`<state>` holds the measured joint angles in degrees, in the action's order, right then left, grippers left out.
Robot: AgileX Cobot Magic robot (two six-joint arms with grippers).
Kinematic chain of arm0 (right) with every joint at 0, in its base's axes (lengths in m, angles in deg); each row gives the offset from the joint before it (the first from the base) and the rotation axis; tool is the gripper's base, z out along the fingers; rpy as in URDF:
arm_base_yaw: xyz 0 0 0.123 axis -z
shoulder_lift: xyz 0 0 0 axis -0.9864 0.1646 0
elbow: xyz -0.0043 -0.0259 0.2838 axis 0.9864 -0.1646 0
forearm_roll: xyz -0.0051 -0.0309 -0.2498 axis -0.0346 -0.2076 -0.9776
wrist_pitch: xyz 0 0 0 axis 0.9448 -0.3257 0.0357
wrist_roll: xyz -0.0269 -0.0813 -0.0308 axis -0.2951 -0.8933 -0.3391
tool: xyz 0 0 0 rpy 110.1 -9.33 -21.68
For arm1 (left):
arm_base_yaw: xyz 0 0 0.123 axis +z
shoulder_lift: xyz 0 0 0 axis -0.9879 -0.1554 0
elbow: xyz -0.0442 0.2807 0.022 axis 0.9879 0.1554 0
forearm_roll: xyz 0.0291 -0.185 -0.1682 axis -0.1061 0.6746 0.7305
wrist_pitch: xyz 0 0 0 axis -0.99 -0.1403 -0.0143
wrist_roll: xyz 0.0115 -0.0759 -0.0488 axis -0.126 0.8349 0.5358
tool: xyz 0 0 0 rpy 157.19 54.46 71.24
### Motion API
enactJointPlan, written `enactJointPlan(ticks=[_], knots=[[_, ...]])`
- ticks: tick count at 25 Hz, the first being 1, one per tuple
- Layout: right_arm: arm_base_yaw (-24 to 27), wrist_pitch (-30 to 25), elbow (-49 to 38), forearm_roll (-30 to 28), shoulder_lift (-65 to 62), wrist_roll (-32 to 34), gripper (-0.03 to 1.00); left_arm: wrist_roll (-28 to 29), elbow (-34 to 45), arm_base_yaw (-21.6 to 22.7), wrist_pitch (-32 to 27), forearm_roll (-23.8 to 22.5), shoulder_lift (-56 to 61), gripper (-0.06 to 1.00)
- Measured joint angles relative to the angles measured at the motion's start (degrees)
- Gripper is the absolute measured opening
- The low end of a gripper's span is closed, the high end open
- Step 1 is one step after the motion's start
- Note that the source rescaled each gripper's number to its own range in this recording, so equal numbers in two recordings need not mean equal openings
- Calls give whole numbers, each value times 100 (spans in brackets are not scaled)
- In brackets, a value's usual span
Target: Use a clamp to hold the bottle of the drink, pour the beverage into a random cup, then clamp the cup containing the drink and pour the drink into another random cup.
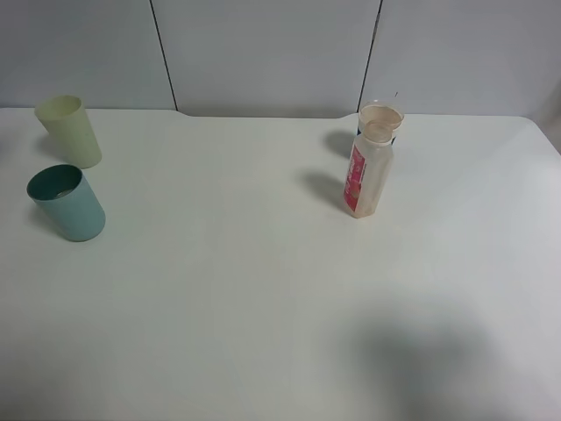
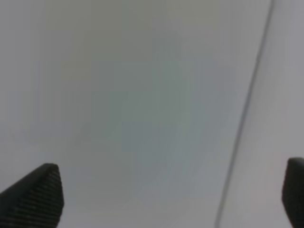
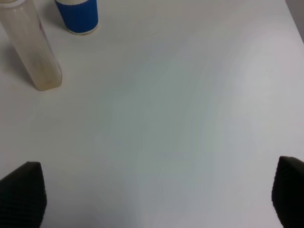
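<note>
Bottle (image 1: 368, 169) upright on the white table (image 1: 263, 289), blue cup (image 3: 77, 15) just behind it. Yellow-green cup (image 1: 69, 131) and teal cup (image 1: 67, 203) far left, close together. Left gripper (image 2: 171, 197) and right gripper (image 3: 159, 197) both spread wide, holding nothing.

Clear faceted bottle (image 1: 368, 171) with red label, upright, uncapped, right of centre. Yellow-green tumbler (image 1: 70, 131) upright far left; teal tumbler (image 1: 67, 203) just beside it.

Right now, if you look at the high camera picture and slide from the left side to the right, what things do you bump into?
Pale yellow-green cup and teal cup overlap at the far left, then bare white table, then the clear bottle with the red-pink label.
</note>
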<state>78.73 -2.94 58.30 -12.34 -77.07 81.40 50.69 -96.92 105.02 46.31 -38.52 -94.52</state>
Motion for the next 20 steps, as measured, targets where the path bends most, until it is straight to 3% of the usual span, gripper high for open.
enactJointPlan(ticks=[2,5,12,16,19,20], knots=[[0,0,0,0,0,0,90,-184,113,0,-132,106,130,82],[0,0,0,0,0,0,90,-635,545,0,-501,669,717,82],[0,0,0,0,0,0,90,-743,916,-70,-812,1161,1519,82],[0,0,0,0,0,0,90,-1021,1034,-549,-1142,1617,1991,82],[0,0,0,0,0,0,90,-1695,1059,-1269,-1762,2285,2358,82],[0,0,0,0,0,0,90,-1695,1059,-1269,-1762,2285,2358,82]])
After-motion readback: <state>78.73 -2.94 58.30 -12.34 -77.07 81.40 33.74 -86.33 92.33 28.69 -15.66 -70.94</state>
